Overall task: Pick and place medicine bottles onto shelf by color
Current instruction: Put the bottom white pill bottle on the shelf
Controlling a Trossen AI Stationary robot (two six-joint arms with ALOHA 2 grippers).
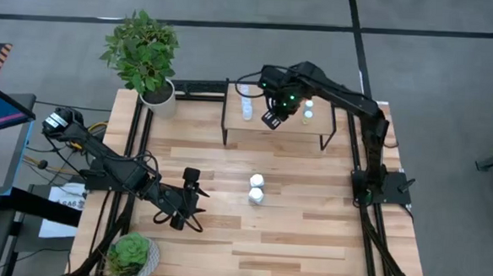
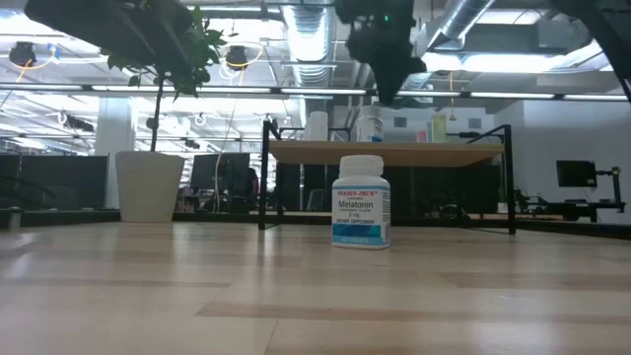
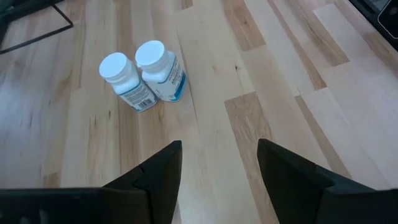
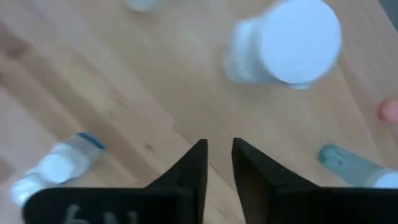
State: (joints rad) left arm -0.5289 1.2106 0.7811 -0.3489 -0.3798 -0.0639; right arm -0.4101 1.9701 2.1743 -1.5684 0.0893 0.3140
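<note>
The right gripper hovers above the shelf, its fingers nearly pressed together and pinching nothing; a white-capped bottle stands just ahead on the board, small bottles nearby; the left gripper waits spread over the table, near two white bottles standing side by side.

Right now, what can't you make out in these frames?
- Bottles on the shelf: high view, the right gripper covers some, so no count.
- Shelf bottle caps: right wrist view is blurred, colours unclear.
- Second white bottle: low view, hidden behind the front white bottle.
- Left gripper: partly outside the low view.
</note>
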